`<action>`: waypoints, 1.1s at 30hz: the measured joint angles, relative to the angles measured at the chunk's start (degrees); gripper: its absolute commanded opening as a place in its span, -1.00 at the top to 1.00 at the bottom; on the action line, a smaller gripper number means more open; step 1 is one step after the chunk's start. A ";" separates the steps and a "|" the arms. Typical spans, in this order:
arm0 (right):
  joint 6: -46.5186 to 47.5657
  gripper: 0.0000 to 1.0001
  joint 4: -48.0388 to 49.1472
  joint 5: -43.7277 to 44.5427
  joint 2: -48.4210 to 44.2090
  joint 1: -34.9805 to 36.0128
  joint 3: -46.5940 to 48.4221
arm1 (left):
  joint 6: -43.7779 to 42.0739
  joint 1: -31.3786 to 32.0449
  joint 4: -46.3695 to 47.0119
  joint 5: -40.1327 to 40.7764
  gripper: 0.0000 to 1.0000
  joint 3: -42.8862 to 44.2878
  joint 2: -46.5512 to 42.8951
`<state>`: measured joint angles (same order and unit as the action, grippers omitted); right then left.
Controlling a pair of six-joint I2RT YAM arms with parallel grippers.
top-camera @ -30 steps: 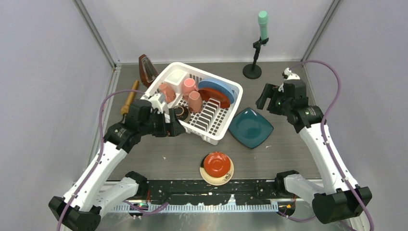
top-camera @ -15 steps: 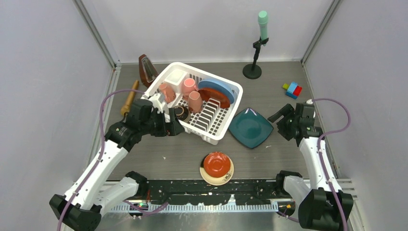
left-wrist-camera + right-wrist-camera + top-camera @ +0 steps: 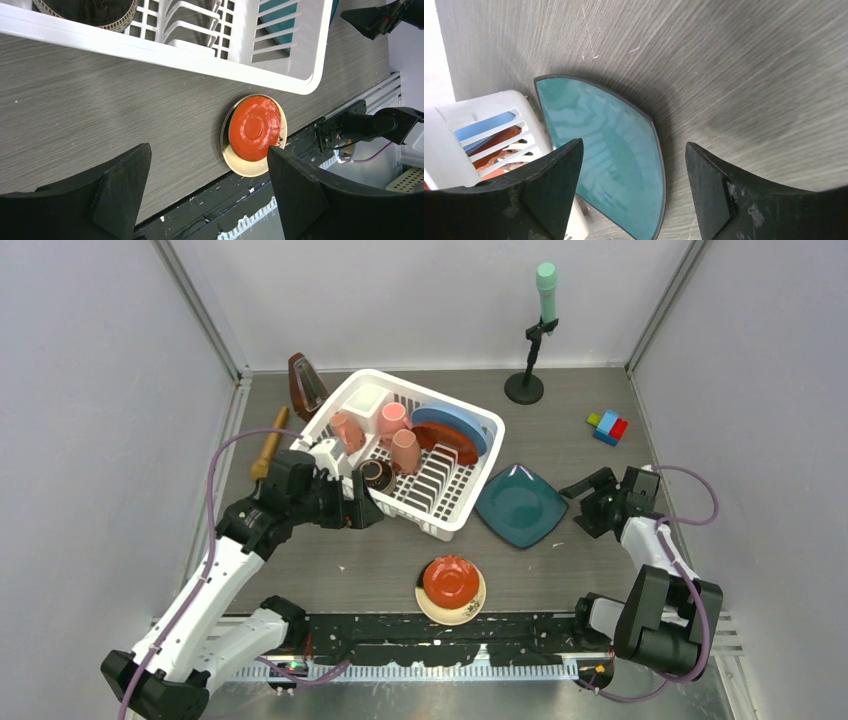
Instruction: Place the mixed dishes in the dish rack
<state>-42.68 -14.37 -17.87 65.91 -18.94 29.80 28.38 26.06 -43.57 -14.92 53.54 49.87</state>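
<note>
Teal plate (image 3: 521, 505) flat on table (image 3: 380, 565), 4 o'clock of rack (image 3: 452, 521). Right gripper (image 3: 582, 505) at its 3 o'clock, jaws spread. Come in low, straddle rim, pinch firmly, lift before tilting. Left gripper (image 3: 362, 504) spread, empty.

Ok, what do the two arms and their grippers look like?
The left arm and right arm have white shells with black joints, each trailed by a purple cable. The left gripper and right gripper are matte black with broad wedge-shaped fingers, the right's scuffed.
</note>
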 measured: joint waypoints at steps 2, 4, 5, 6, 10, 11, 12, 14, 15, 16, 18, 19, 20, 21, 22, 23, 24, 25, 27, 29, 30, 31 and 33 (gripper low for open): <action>-0.74 -0.61 3.58 -1.38 1.16 -0.26 -1.27 | -0.35 0.00 0.00 -0.17 -0.79 0.00 0.00; -1.29 -0.61 6.58 -2.21 1.77 -0.28 -2.64 | -0.44 0.00 0.02 -0.31 -0.78 -0.11 0.00; -1.36 -0.61 7.72 -2.49 2.08 -0.28 -3.32 | -0.48 0.00 0.00 -0.35 -0.78 -0.22 -0.02; -1.49 -0.61 8.83 -2.64 2.49 -0.31 -3.96 | -0.55 0.00 0.00 -0.52 -0.79 -0.42 -0.02; -2.71 -0.61 13.81 -3.34 4.52 -0.33 -5.95 | -0.76 0.00 0.00 -0.59 -0.79 -0.96 -0.04; -3.19 -0.61 15.72 -3.87 5.09 -0.33 -6.36 | -0.85 0.00 0.02 -0.59 -0.79 -1.16 -0.04; -3.67 -0.61 17.84 -4.57 6.05 -0.33 -6.67 | -0.98 0.00 -0.02 -0.59 -0.79 -1.33 -0.02; -4.44 -0.60 21.38 -6.12 8.20 -0.35 -6.73 | -1.38 0.00 -0.09 -0.59 -0.79 -1.42 0.00; -4.81 -0.60 23.17 -7.10 9.31 -0.37 -6.73 | -1.51 0.00 -0.07 -0.59 -0.79 -1.42 0.00; -5.25 -0.58 24.96 -8.17 10.60 -0.42 -6.71 | -1.62 0.00 -0.09 -0.59 -0.79 -1.42 0.00; -6.19 -0.55 27.96 -10.29 12.66 -0.42 -6.73 | -1.73 0.00 -0.07 -0.57 -0.79 -1.42 0.02; -6.64 -0.54 29.33 -11.28 13.62 -0.44 -6.71 | -1.77 0.00 -0.07 -0.59 -0.79 -1.42 0.02; -7.08 -0.54 30.60 -12.22 14.53 -0.68 -6.71 | -1.79 0.00 -0.02 -0.59 -0.79 -1.42 0.02; -7.48 -0.53 31.69 -13.09 15.30 -0.83 -6.71 | -1.79 0.00 0.02 -0.59 -0.79 -1.42 0.07; -7.74 -0.52 32.41 -13.62 15.78 -0.94 -6.73 | -1.79 0.00 0.04 -0.59 -0.79 -1.42 0.13; -8.00 -0.52 32.94 -14.08 16.13 -0.98 -6.78 | -1.77 0.00 0.07 -0.61 -0.79 -1.42 0.26; -8.17 -0.49 33.35 -14.32 16.20 -1.03 -6.91 | -1.77 0.00 0.11 -0.68 -0.79 -1.42 0.50; -8.31 -0.48 33.62 -14.47 16.20 -1.05 -7.13 | -1.75 0.00 0.15 -0.76 -0.79 -1.40 0.79; -8.31 -0.45 33.62 -14.75 15.91 -1.05 -7.45 | -1.60 0.00 0.20 -1.11 -0.79 -1.40 1.57; -8.24 -0.45 32.72 -14.88 14.97 -1.05 -7.98 | -1.44 0.00 0.24 -1.66 -0.79 -1.38 2.49; -8.04 -0.45 31.74 -14.93 14.10 -1.03 -8.28 | -1.38 0.00 0.26 -1.88 -0.79 -1.38 2.86; -7.65 -0.45 30.47 -14.91 13.09 -0.92 -8.52 | -1.31 0.00 0.26 -2.21 -0.79 -1.38 3.30; -6.40 -0.45 27.47 -14.49 11.06 -0.11 -8.70 | -1.14 0.00 0.31 -2.75 -0.79 -1.36 4.02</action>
<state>-49.08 13.10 -32.36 76.97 -19.05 21.10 27.24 26.06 -43.27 -17.67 52.18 53.89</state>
